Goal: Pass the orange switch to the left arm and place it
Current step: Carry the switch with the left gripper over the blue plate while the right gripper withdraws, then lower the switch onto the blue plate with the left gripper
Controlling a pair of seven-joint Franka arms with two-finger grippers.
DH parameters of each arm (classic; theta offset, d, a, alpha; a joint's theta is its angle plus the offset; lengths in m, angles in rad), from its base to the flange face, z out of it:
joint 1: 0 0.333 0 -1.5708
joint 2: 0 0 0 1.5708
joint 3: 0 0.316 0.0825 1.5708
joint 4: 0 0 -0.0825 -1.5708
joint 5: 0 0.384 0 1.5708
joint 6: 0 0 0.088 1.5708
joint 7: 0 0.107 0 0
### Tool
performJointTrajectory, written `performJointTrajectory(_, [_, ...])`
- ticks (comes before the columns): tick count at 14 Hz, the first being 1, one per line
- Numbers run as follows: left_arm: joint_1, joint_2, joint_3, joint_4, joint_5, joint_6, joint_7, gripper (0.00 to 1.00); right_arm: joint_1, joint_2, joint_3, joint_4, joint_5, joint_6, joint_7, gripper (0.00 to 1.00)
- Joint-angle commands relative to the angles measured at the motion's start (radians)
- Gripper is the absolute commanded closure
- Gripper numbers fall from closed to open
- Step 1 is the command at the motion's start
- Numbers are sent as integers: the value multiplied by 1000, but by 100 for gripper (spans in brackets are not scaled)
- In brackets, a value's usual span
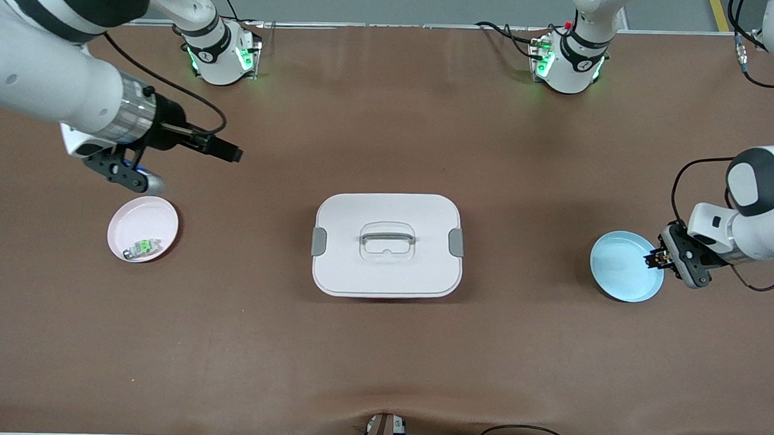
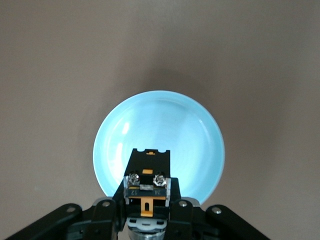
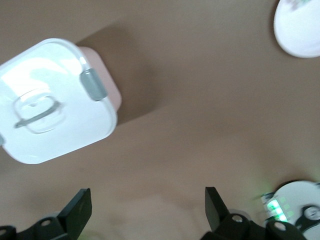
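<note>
orange switch (image 2: 146, 188) in left gripper (image 1: 657, 258) over blue plate (image 1: 620, 271)

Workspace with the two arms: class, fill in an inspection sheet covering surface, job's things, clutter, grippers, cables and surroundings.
Surface: brown table, slight wrinkle at the edge nearest the front camera.
Job's things: orange switch clamped in the left gripper, over the blue plate; box mid-table, lid latched.
Clutter: pink plate toward the right arm's end, holding a green-and-grey component.
Grippers: left shut on the switch; right gripper open and empty, in the air above the table next to the pink plate.
Cables: black leads along both arms; loose wires at the table's near edge.
Surroundings: both arm bases lit green; grey floor past the table.
</note>
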Motion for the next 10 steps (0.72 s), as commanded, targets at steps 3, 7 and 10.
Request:
performJointTrajectory(3, [-36, 89, -21, 8, 257, 118, 53, 100, -88, -90, 18, -113, -132, 20, -238, 0])
performJointTrajectory(7, [-44, 127, -19, 2, 273, 144, 43, 100, -148, -102, 18, -120, -195, 29, -378, 0])
performJointTrajectory(10, [-44, 132, -19, -24, 279, 159, 43, 100, -223, -99, 18, -126, -196, 49, -507, 0])
